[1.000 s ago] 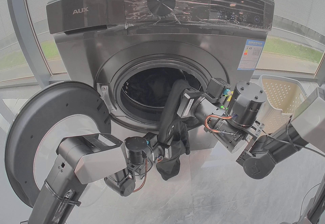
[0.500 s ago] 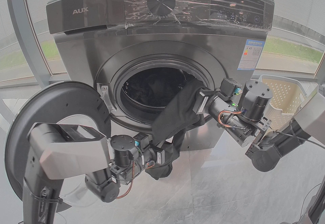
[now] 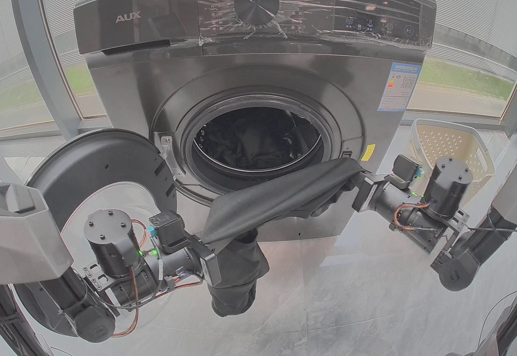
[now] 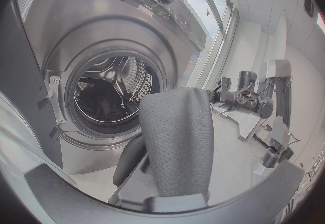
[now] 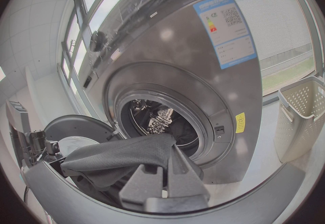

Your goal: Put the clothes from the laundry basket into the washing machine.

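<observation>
1 garment point(image 3: 280, 195) stretched before washing machine point(image 3: 140, 88) (basket point(image 3: 455, 141) beside, upright).

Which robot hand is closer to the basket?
Right. The right gripper holds one end of the cloth before the washer, not far from the basket. The left gripper holds the other end, far off by the open door.

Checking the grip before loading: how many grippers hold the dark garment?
2. The left gripper clamps the dark garment at its lower end, in front of the open door; the right gripper clamps its other end, at the lower right of the drum opening.
</observation>
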